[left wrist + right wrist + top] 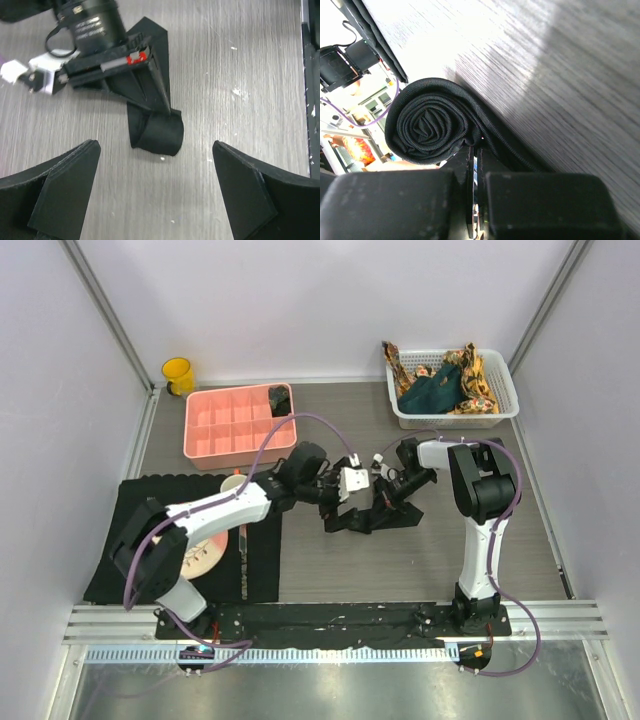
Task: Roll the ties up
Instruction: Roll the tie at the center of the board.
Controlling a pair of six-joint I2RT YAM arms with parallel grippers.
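A plain black tie [432, 125] is wound into a tight roll on the grey table. My right gripper [476, 155] is shut on its outer tail just beside the roll. In the left wrist view the roll [157, 132] lies at the tip of the right gripper [142, 85]. My left gripper [155, 192] is open wide and empty, a short way to the left of the roll and apart from it. In the top view both grippers, left [340, 512] and right [378, 502], meet at the table's middle. More ties, teal [432, 390] and orange-yellow patterned [478, 380], lie in the white basket [452, 418].
A pink compartment tray [225, 435] at the back left holds a black rolled tie [280, 397] in a far corner cell. A yellow mug [178, 375] stands behind it. A wide black mat [260, 550] with a plate [205, 558] and cup [232, 483] lies at the left.
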